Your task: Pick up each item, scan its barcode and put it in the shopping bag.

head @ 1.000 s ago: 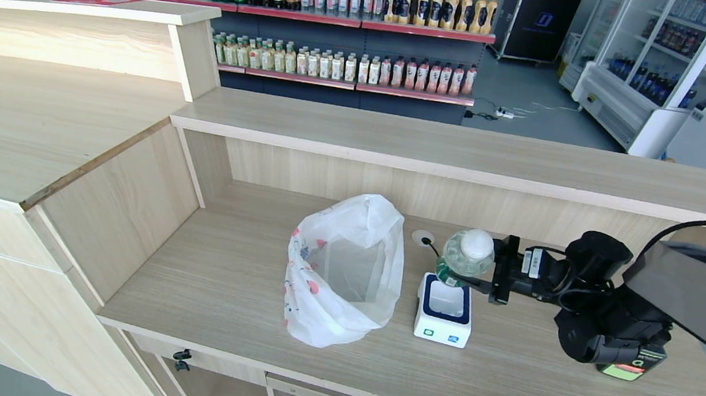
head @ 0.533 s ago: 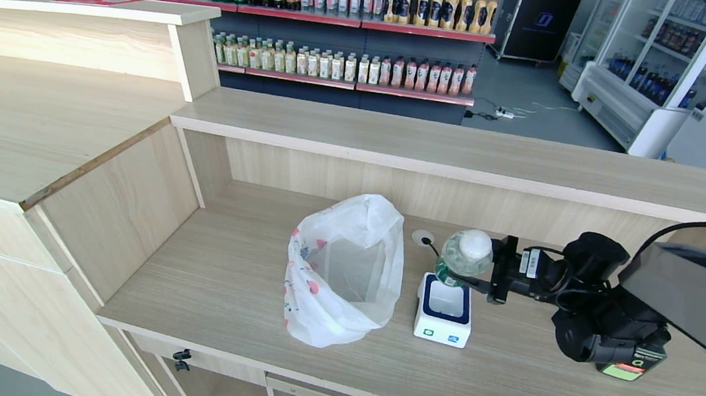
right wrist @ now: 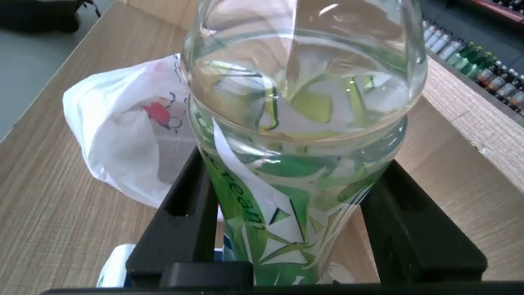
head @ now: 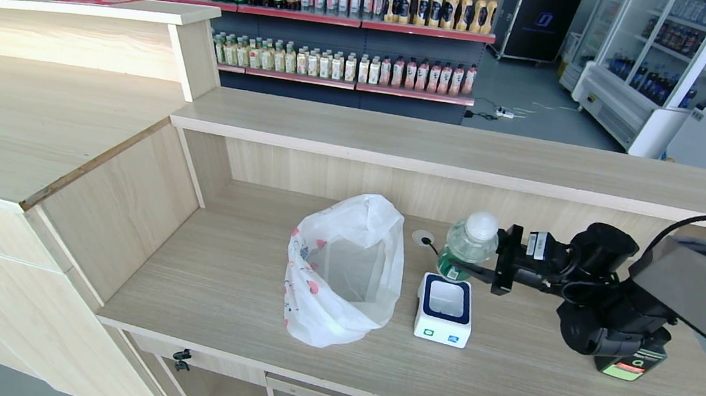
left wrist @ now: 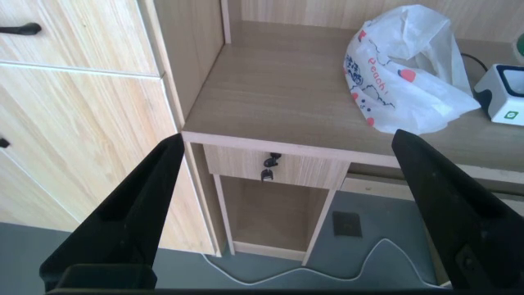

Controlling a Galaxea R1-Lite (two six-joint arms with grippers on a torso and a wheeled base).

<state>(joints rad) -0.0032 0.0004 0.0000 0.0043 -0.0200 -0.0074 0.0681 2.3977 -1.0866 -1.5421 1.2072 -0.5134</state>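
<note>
Blk R arm (head: 598, 319), grey shell (head: 700, 297)

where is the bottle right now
In the head view, the bottle is clamped in the right gripper, in the air over the far edge of the white scanner, to the right of the shopping bag.

One bottle (head: 468, 246), one bag (head: 345, 270), one scanner (head: 444, 309)

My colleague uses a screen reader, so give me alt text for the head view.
The right gripper holds a clear bottle with a green label close above the white barcode scanner on a wooden counter. An open white shopping bag stands just left of the scanner.
</note>
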